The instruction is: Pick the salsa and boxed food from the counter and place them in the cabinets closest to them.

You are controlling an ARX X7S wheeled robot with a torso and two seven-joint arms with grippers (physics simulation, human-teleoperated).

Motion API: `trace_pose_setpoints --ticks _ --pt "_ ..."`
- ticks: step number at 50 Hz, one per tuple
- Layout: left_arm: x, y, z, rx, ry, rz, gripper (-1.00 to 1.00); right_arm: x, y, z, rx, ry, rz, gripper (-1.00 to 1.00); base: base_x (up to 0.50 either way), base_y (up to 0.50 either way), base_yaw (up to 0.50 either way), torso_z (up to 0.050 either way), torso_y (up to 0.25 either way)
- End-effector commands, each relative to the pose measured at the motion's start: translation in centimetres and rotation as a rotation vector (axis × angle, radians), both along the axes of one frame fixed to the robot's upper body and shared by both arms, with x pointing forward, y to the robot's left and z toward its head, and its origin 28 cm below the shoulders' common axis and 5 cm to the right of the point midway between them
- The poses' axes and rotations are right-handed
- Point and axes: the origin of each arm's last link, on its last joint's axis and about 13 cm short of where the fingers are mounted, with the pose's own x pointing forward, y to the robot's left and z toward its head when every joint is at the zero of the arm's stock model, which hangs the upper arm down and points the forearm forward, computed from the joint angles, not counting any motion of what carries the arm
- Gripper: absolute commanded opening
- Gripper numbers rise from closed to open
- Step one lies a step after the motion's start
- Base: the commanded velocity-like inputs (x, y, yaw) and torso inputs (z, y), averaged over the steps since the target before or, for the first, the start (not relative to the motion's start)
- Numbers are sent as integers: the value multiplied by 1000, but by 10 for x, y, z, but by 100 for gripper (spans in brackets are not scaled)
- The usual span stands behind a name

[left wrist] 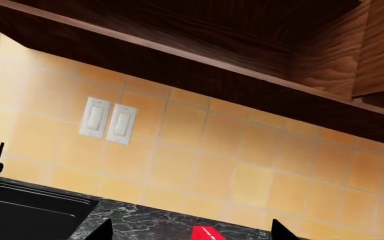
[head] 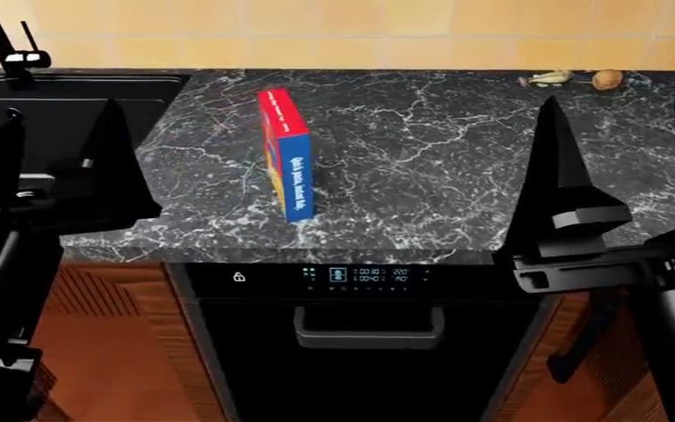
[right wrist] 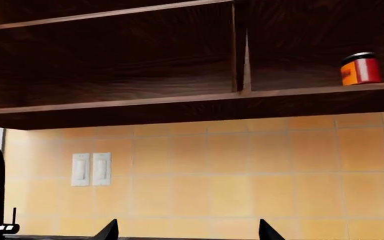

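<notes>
The boxed food (head: 287,151) stands upright on the black marble counter (head: 431,176), blue with red edges; its red top edge (left wrist: 207,233) shows low in the left wrist view. The salsa (right wrist: 360,69), a red jar with a dark lid, sits on the lower shelf of the open wall cabinet (right wrist: 299,92), seen only in the right wrist view. My left gripper (head: 56,167) hangs open to the left of the box, apart from it. Over the counter's front right, my right gripper (head: 625,167) is open and holds nothing.
A black sink (head: 45,105) with a faucet (head: 10,44) lies at the left. Small items (head: 572,79) rest at the counter's back right. An oven (head: 367,343) sits under the counter. Light switches (left wrist: 108,120) are on the tiled wall below the open wood cabinets (left wrist: 245,45).
</notes>
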Motion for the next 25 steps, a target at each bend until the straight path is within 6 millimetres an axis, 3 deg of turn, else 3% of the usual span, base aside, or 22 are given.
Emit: trace_pose_setpoints --ticks 1,12,25 --pt "-3 -1 -1 16 2 -11 100 -2 -1 -2 13 -3 -7 100 34 500 0 0 0" --pt "-3 -3 -3 31 1 -13 100 -6 2 0 -20 -24 -11 100 103 501 0 0 0" --pt "-4 -4 -3 38 1 -18 100 -11 1 -1 -23 -53 45 100 365 396 0 0 0"
